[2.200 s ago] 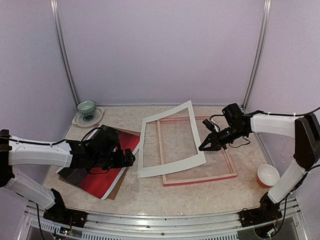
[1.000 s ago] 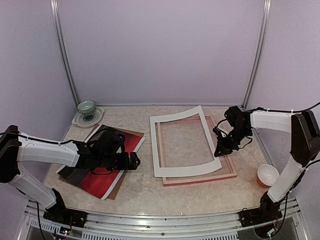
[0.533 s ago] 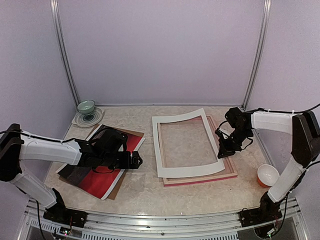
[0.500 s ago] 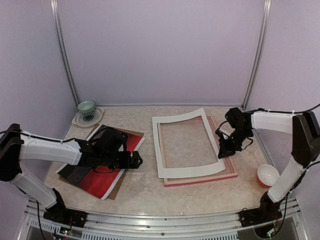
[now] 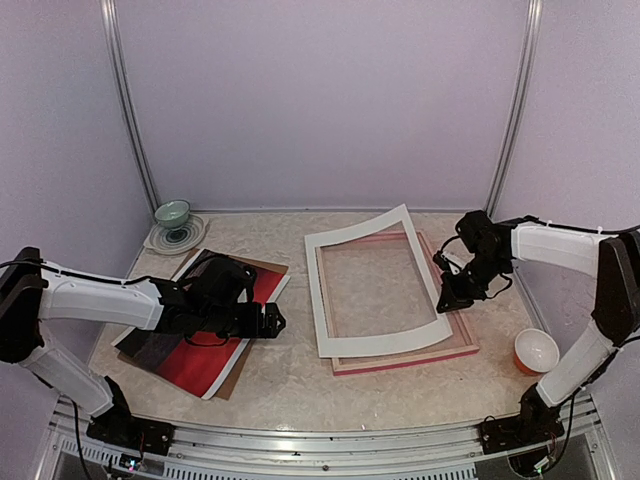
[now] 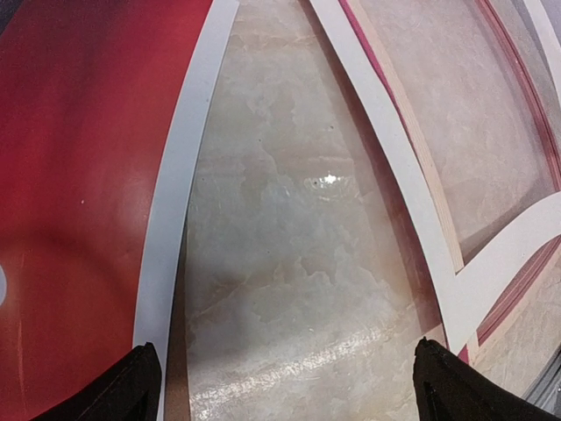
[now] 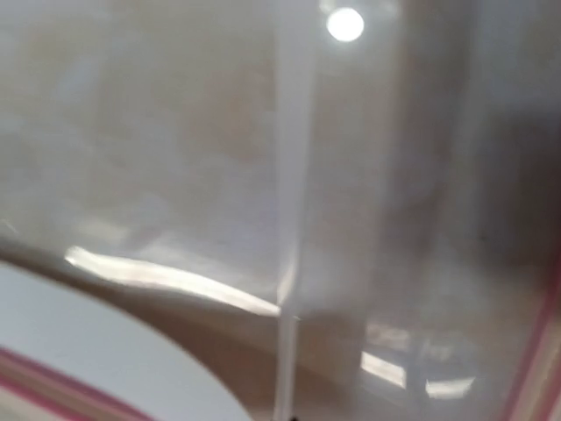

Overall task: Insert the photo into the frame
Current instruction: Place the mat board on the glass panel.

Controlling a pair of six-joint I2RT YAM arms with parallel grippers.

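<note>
Left pincer (image 5: 268, 322) stands spread to its full width, nothing between its fingers; it hangs low at the right edge of the photo (image 5: 200, 365), over the bare strip of tabletop (image 5: 290, 390) between photo and frame; in the left wrist view I see both fingertips (image 6: 131, 386) far apart at the bottom corners, with the print's white border running up on the left.

The photo lies flat at the left of the tabletop, red side up, on a brown backing board (image 5: 262, 265), partly under the left arm; it is outside the frame.

The frame (image 5: 400, 360) lies flat right of centre; a white mat board (image 5: 380, 343) rests on it, its far right corner bowed upward.

Right pincer (image 5: 445, 300) is closed, its tip at the mat's right edge; I cannot tell whether it pinches the board; the right wrist view is blurred.

Green bowl (image 5: 172, 213) at far left; red cup (image 5: 537, 352) at near right.
</note>
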